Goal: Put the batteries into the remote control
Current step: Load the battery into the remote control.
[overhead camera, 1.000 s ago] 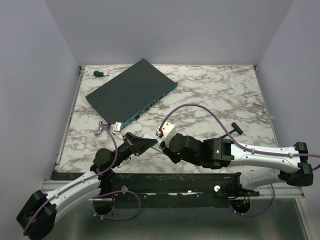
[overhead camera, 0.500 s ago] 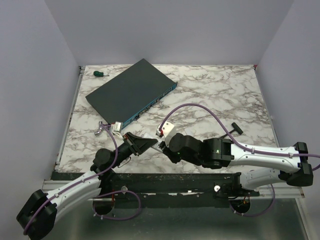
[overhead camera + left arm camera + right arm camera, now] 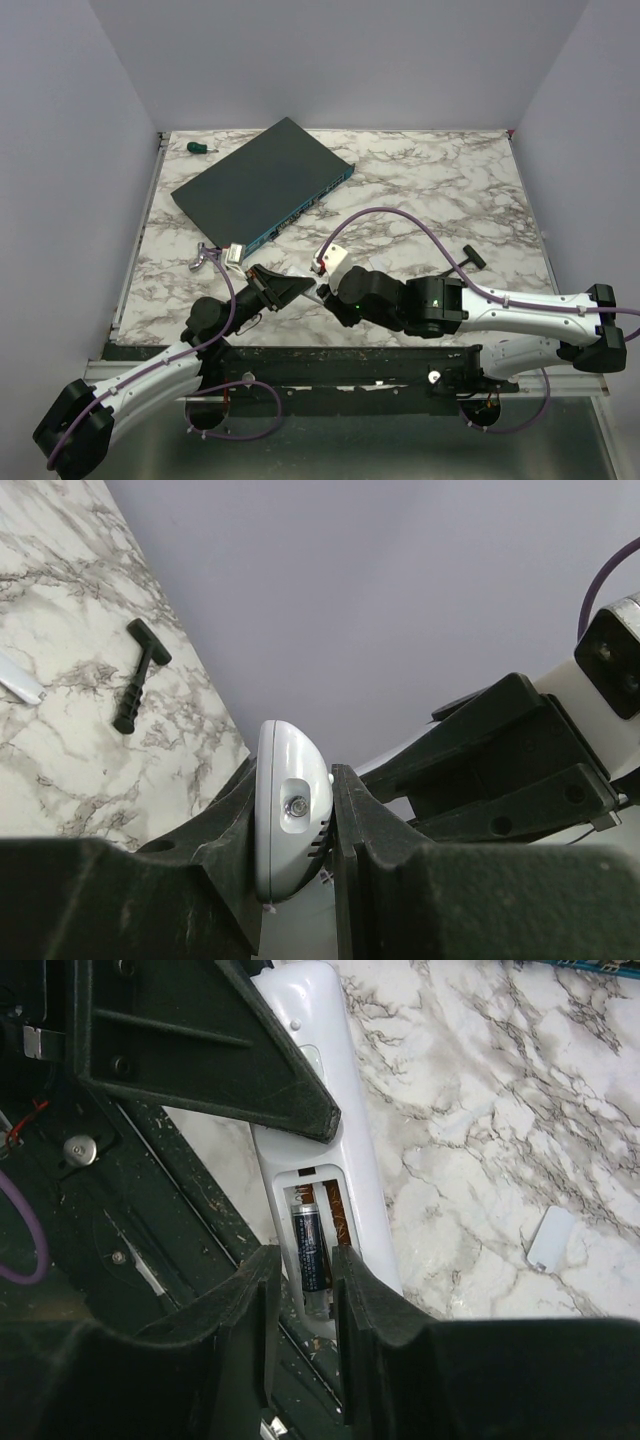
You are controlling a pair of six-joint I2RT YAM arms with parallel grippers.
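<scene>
My left gripper [image 3: 292,290] [image 3: 297,780] is shut on the white remote control [image 3: 275,850] and holds it edge-on well above the front of the table. In the right wrist view the remote [image 3: 360,1210] faces up with its back compartment open. One dark battery [image 3: 311,1250] lies in the left slot against the spring; the right slot shows bare copper. My right gripper [image 3: 333,299] [image 3: 305,1260] hovers over the battery's lower end, its jaws a narrow gap apart and not touching it. The left gripper's black finger [image 3: 200,1050] covers the remote's upper part.
A small white cover plate [image 3: 551,1237] lies on the marble to the right. A black T-handled tool [image 3: 468,259] [image 3: 138,675] lies further right. The large dark network box [image 3: 262,185] sits at the back left, with a green screwdriver [image 3: 202,148] behind it. Small metal parts [image 3: 200,258] lie left.
</scene>
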